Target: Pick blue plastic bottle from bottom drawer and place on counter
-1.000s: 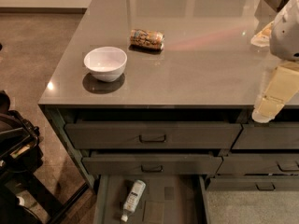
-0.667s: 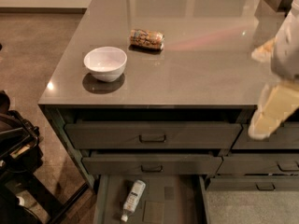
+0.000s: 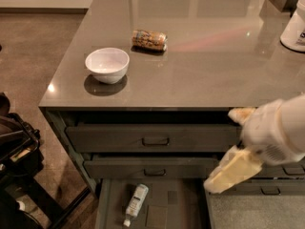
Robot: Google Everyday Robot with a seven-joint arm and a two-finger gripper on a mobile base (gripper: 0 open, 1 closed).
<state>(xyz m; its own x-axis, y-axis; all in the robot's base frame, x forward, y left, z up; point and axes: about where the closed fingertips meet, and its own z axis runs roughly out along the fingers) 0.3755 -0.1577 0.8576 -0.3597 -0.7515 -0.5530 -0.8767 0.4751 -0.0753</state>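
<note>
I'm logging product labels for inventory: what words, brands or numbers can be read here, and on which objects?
Slim blue plastic bottle in the open bottom drawer: dark label print, too blurred to read.
Big white jug on the grey counter: dark print, unreadable.
Brown patterned can: no legible text.
Pale end effector, over the drawer's right edge: no markings.

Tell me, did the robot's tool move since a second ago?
Yes. The tool moved down and left: it was level with the counter edge, and now hangs below that edge, above the bottom drawer.
</note>
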